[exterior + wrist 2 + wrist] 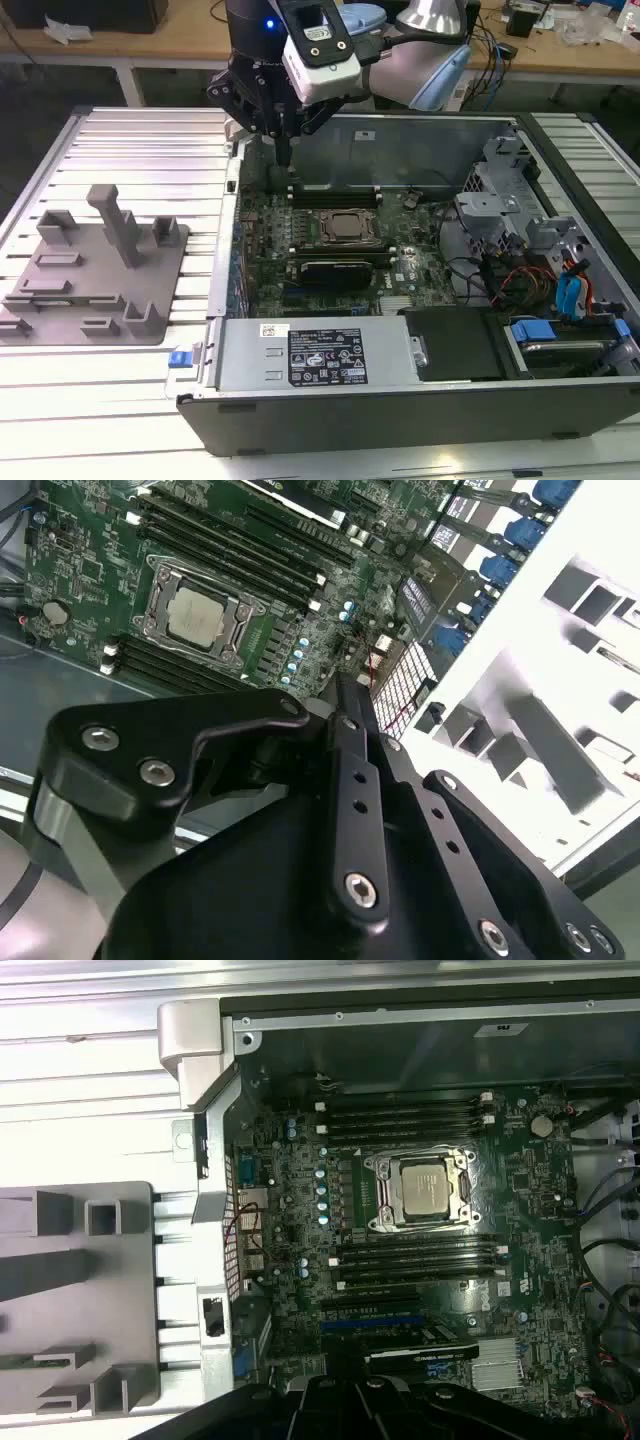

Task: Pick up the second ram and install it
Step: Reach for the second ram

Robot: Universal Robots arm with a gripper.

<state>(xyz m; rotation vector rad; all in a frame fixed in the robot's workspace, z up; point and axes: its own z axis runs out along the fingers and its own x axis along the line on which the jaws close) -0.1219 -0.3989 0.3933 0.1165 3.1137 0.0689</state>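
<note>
A slatted table [140, 140] carries an open case [420, 150] with its motherboard [300, 1190] facing up. A grey tray [60, 320] lies just beside the case, on the exterior view's left. The gripper [285, 150] hangs over the motherboard's tray-side edge, at the end of the slots [400, 1120] next to the chip [420, 1188]. Its fingers [352, 760] look pressed together. Where the ram is, I cannot tell.

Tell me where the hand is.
In the exterior view, the hand hangs over the far corner of the motherboard on the exterior view's left, near the end of the memory slots behind the silver chip.
</note>
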